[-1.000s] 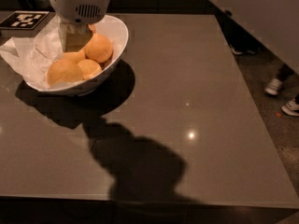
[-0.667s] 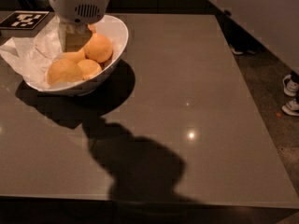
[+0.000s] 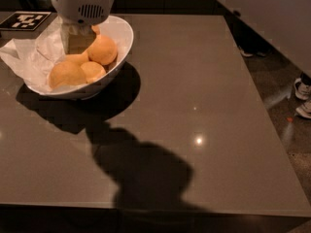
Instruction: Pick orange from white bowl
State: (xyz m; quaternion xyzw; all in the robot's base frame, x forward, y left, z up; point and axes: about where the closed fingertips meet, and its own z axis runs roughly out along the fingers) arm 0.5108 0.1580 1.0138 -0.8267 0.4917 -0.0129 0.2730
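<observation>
The white bowl (image 3: 124,38) stands at the table's far left, lined with crumpled white paper (image 3: 29,57). It holds several round fruits. The orange (image 3: 65,74), the biggest and palest one, lies at the bowl's front left. Smaller, deeper orange fruits (image 3: 102,50) lie beside and behind it. My gripper (image 3: 77,41) hangs under the white wrist housing (image 3: 82,1). It is above the back of the bowl, over the smaller fruits and just behind the orange. It hides part of the bowl's contents.
The bowl is on a brown-grey table (image 3: 204,81). A black-and-white marker tag (image 3: 24,21) lies at the far left corner. The arm's shadow (image 3: 141,174) falls across the front. A person's shoes (image 3: 303,98) are on the floor past the right edge.
The gripper stays in the same place above the bowl. The shoes at the right have shifted slightly to the right.
</observation>
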